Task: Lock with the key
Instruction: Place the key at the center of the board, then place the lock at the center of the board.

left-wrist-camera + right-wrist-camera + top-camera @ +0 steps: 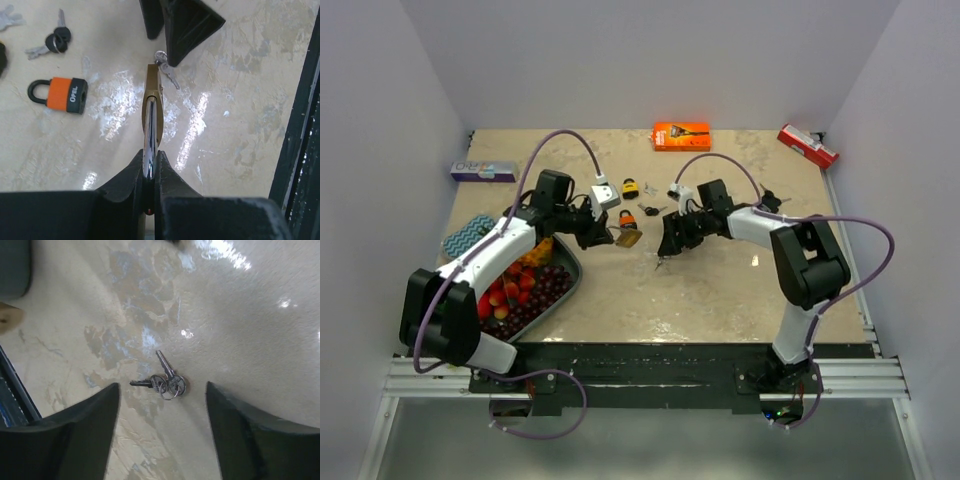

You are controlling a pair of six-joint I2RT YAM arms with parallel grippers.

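Observation:
My left gripper (149, 167) is shut on the chrome shackle of a brass padlock (153, 97), which it holds edge-on above the table; from above the padlock (628, 237) sticks out toward the right arm. A small ring of silver keys (167, 384) lies flat on the table. My right gripper (163, 390) hangs open over the keys, one finger on each side, touching nothing. In the left wrist view the keys (166, 72) lie just past the padlock's far end, under the right gripper's black fingers (190, 25).
An orange-and-black padlock (67, 95) and black-headed keys (55, 40) lie behind to the left. A yellow padlock (631, 187) and more silver keys sit farther back. A tray of fruit (525, 290) stands at the left front. Boxes (681, 135) (808, 146) (483, 171) line the back.

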